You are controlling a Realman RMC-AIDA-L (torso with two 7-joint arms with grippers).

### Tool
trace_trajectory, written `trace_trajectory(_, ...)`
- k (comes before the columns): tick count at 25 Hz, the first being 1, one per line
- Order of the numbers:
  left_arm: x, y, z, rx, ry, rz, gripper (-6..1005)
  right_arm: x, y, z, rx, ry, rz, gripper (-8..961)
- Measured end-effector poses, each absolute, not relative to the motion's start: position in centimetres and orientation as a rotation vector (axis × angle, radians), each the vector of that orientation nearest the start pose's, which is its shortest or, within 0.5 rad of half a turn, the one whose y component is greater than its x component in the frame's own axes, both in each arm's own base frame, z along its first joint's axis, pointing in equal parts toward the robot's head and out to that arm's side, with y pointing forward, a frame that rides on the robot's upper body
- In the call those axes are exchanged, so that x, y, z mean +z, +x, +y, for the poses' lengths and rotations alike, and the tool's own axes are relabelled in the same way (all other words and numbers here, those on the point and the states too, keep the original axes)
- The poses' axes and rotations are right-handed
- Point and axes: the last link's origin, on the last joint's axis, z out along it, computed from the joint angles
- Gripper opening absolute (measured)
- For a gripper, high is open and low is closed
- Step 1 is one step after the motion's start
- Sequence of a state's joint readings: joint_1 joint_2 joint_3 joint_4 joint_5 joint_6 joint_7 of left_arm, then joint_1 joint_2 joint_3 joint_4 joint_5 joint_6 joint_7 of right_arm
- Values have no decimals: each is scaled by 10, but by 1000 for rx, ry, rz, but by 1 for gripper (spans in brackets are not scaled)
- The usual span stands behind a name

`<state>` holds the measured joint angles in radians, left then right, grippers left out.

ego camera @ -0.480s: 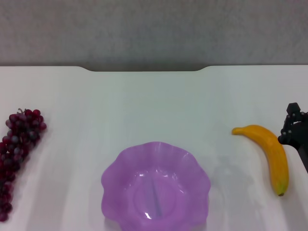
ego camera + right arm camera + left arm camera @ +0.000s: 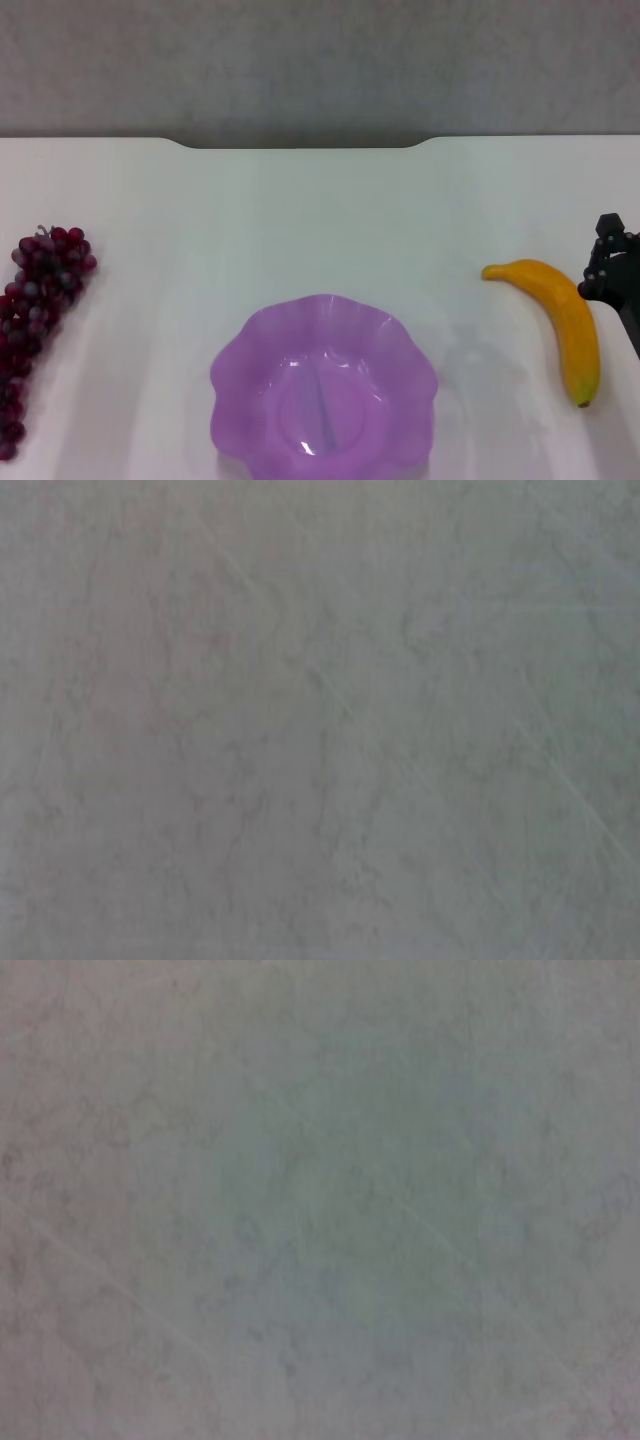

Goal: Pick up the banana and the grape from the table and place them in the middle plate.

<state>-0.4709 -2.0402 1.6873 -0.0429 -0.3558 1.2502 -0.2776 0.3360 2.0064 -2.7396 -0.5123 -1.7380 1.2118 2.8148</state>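
The translucent purple plastic plate (image 2: pixel 322 390) with a wavy, scalloped rim was seen at the near edge of the wide plain white tabletop (image 2: pixel 300 220), nothing lying in it. To the left of the plate, well apart from it, the long bunch of small dark red-purple grapes (image 2: pixel 38 320) was laid on the tabletop, its short stem at the far end. To the right of the plate, also well apart, the single long curved yellow-orange banana (image 2: pixel 560 320) was laid with its dark tip nearest the viewer. Just beside the banana, on the side away from the plate, the black right gripper (image 2: pixel 608 268) was seen at the border of the head view; whether its fingers were spread or closed could not be told. The left gripper was not seen in any view. Beyond the plate, the notched far edge of the tabletop was met by a grey surface. Only a mottled grey surface was shown in both wrist views.
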Motion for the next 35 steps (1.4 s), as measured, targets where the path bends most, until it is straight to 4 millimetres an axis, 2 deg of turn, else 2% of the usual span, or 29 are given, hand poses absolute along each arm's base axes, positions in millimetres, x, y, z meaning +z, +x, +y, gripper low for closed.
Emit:
trace_trajectory(16, 38, -369, 324, -657, -1460, -562, 47, -34, 312, 299, 564, -1564, 432, 7)
trace_trajectory(20, 38, -369, 323, -648, -1462, -557, 128, -29, 316, 300, 559, -1517, 462, 8)
trace_trajectory(25, 38, -370, 324, -644, -1461, -558, 227, -23, 322, 303, 556, -1441, 529, 101)
trace_trajectory(35, 38, -370, 323, -643, -1463, -560, 402, -26, 316, 302, 588, -1418, 563, 500)
